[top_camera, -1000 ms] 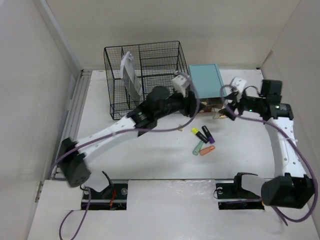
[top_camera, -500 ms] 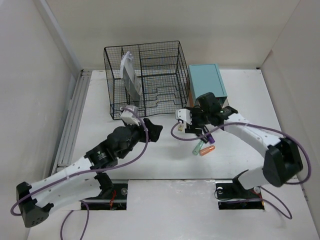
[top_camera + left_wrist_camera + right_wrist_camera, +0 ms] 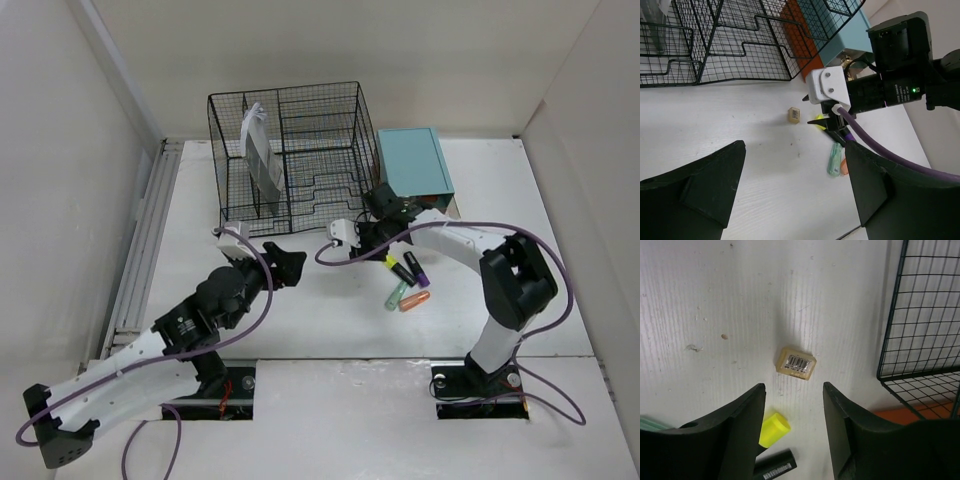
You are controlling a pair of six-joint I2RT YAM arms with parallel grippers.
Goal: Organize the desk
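Observation:
The white desk [image 3: 320, 330] holds a small beige eraser with a barcode label [image 3: 796, 363], also in the left wrist view [image 3: 794, 114]. Beside it lie a yellow-capped marker [image 3: 397, 268], a purple one [image 3: 418, 271], a green one [image 3: 397, 295] and an orange one [image 3: 415, 301]. My right gripper [image 3: 362, 247] hovers open just short of the eraser [image 3: 793, 387], with the yellow cap [image 3: 774, 429] by its left finger. My left gripper [image 3: 287, 264] is open and empty [image 3: 795, 145], to the left of the eraser.
A black wire-mesh organizer [image 3: 290, 150] holding a white and grey packet [image 3: 262, 155] stands at the back. A teal drawer box [image 3: 412, 160] is to its right, with an orange object [image 3: 800, 30] beside it. A grey rail [image 3: 145, 235] runs along the left edge.
My left arm has drawn back from beside the teal box toward the near left. My right arm has swung left from the right side to over the eraser and markers.

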